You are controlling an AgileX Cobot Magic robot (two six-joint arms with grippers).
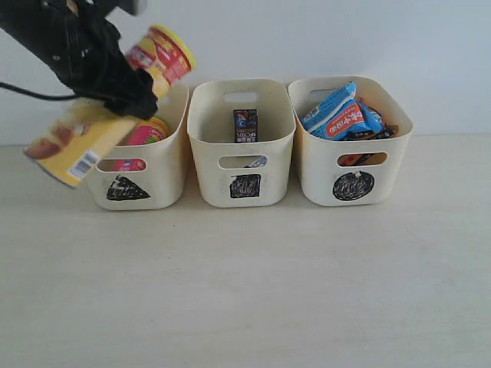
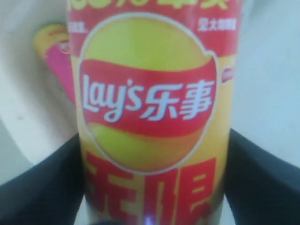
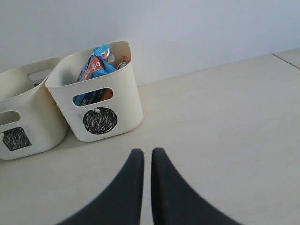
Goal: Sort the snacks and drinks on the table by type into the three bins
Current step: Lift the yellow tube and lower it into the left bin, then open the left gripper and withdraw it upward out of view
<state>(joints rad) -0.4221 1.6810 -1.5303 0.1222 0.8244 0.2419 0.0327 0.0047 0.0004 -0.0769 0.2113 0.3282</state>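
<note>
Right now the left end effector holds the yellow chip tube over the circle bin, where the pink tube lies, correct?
Wrong mark. The exterior view shows the left end effector holding the yellow chip tube over the triangle bin, not a circle one, where the pink tube lies.

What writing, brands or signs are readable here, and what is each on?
"Lay's 乐事": yellow chip tube.
"无限", partly cut off: same tube.
Black scribbled signs, no words: triangle bin, square bin, circle bin.
Dark carton, blue-white packet: print too blurred to read.
</note>
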